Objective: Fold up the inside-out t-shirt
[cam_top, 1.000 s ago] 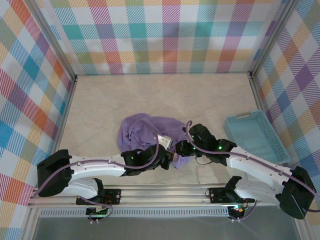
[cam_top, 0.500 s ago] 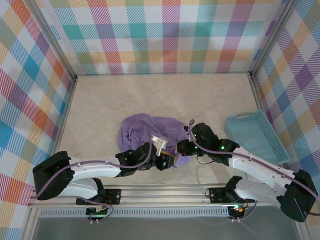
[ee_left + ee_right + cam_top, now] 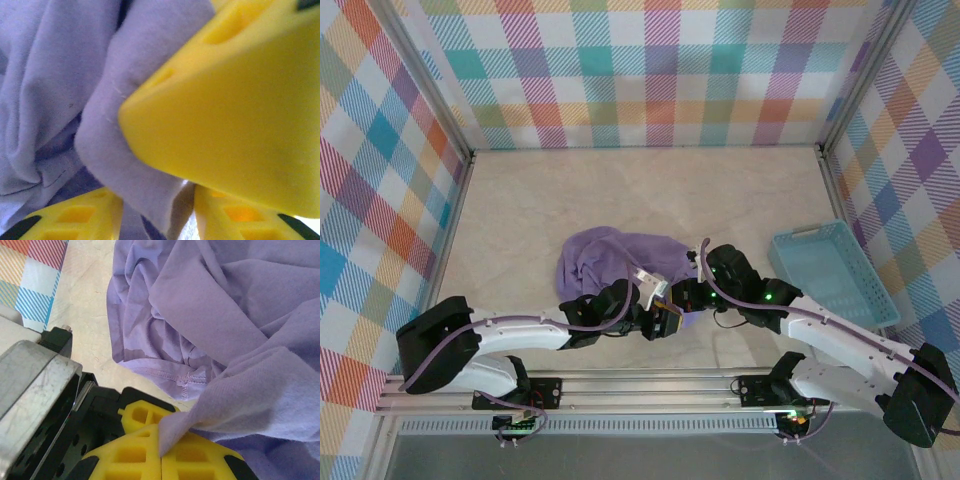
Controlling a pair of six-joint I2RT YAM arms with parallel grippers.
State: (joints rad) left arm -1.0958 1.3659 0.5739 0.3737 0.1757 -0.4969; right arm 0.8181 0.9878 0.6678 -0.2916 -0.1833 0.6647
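Two arms meet at the edge of the inside-out t-shirt (image 3: 610, 262) nearest their bases. The t-shirt lies crumpled in a heap on the surface (image 3: 550, 190).

Right fingers (image 3: 135, 452): pressed fully together, pinching a fold of the t-shirt's edge. The cloth rises from the pinch, and a stitched hem lies just beyond it.

Left fingers (image 3: 75, 220): narrowly apart, with a hanging fold of the t-shirt between them. A sliver of gap shows beside one finger, so no clamp is evident. A large yellow finger of the right arm lies against the same fold.

Light blue basket (image 3: 832, 272): right of the t-shirt, well apart from it.
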